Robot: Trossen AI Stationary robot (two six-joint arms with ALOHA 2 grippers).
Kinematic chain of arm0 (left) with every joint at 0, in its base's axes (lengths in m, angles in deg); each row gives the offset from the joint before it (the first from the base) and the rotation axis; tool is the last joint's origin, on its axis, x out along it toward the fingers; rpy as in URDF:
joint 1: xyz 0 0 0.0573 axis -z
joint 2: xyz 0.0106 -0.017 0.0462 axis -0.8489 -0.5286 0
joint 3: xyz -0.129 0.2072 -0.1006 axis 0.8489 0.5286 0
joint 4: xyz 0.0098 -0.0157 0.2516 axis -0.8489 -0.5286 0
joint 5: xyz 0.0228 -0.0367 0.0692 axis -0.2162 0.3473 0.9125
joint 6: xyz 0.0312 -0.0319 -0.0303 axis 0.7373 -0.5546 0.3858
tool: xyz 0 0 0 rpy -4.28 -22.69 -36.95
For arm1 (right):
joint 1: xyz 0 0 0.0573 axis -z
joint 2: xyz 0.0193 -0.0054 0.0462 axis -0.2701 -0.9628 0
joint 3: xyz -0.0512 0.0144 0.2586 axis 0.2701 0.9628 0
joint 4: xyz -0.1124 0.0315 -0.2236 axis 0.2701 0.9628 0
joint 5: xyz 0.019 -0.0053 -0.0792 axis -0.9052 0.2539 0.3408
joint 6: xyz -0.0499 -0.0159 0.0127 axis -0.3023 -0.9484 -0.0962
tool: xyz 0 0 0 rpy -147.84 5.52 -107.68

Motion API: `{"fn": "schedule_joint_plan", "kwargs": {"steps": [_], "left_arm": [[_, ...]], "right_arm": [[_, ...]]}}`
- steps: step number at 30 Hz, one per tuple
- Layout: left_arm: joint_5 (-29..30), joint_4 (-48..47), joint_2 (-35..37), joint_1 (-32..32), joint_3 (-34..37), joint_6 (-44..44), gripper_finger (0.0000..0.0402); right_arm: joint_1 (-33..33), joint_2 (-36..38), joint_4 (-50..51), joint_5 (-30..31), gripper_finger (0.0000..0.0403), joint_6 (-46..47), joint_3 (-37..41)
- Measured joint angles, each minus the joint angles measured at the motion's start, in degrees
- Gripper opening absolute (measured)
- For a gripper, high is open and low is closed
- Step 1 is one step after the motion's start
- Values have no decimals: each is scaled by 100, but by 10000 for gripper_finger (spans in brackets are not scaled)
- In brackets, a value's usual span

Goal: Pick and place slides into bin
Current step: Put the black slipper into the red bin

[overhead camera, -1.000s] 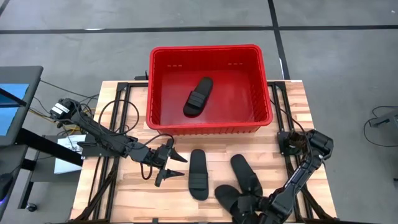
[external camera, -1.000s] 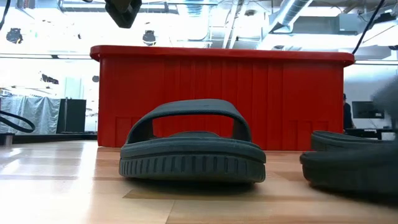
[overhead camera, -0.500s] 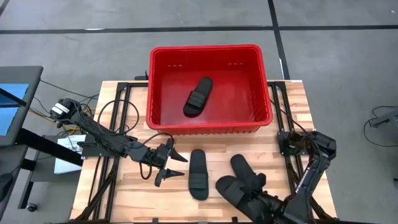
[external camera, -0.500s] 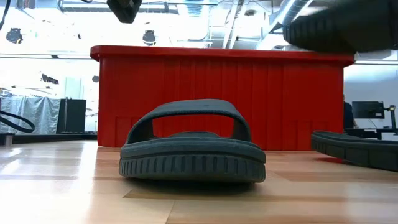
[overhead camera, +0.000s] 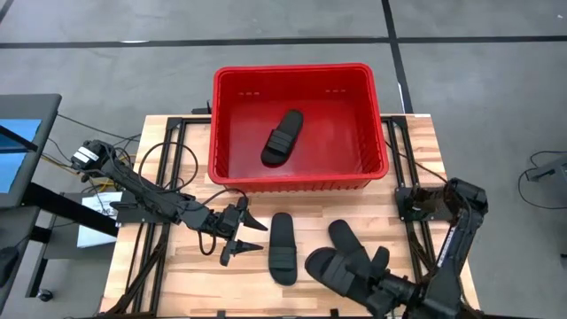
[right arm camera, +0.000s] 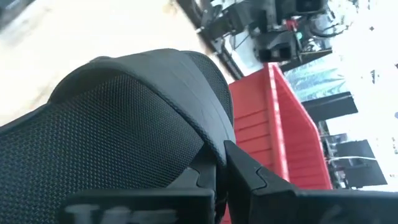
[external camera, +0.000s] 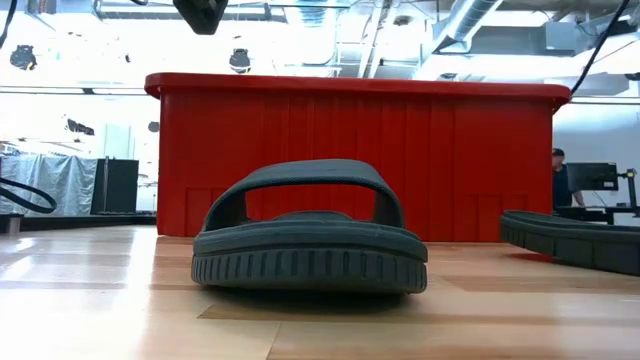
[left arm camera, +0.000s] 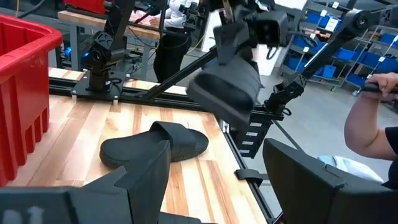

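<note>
1. Right gripper [overhead camera: 383, 285], at about five o'clock on the table in the high view, is clamping together on a black open-toe slide sandal with a ribbed strap [overhead camera: 341, 268]; the left wrist view is showing this held sandal [left arm camera: 227, 84] hanging clear above the wood.
2. A second black slide [overhead camera: 352, 244] is lying on the light wooden slatted table [overhead camera: 177, 266], just beside the lifted one, toward twelve o'clock from it.
3. A third black slide [overhead camera: 283, 247] is resting at six o'clock of the table's centre, heel-to-toe along the twelve–six line.
4. Left gripper [overhead camera: 246, 238] is waiting at about seven o'clock, fingers spread apart, holding nothing, near the third slide.
5. The large rectangular red plastic bin [overhead camera: 299, 180] is standing at twelve o'clock; a fourth black slide [overhead camera: 283, 136] is lying tilted inside it.
6. A person's forearm [left arm camera: 367, 121] is showing beyond the table edge.
</note>
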Motion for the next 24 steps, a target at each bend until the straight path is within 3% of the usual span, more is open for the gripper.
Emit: {"fn": "schedule_joint_plan", "kwargs": {"steps": [6, 11, 14, 18, 24], "left_arm": [[0, 0, 0, 1, 0, 118, 247], [0, 0, 0, 0, 0, 149, 247], [0, 0, 0, 1, 0, 149, 247], [0, 0, 0, 0, 0, 149, 247], [0, 53, 0, 2, 0, 149, 247]], "right_arm": [[2, 968, -327, 120, 0, -429, 605], [2, 2077, -1872, -48, 0, -1943, 1391], [63, 2805, -3433, -772, 0, -3483, 2027], [398, 3726, -5344, -2197, 0, -5340, 2905], [1360, 4738, -6284, -3944, 0, -6421, 3795]]}}
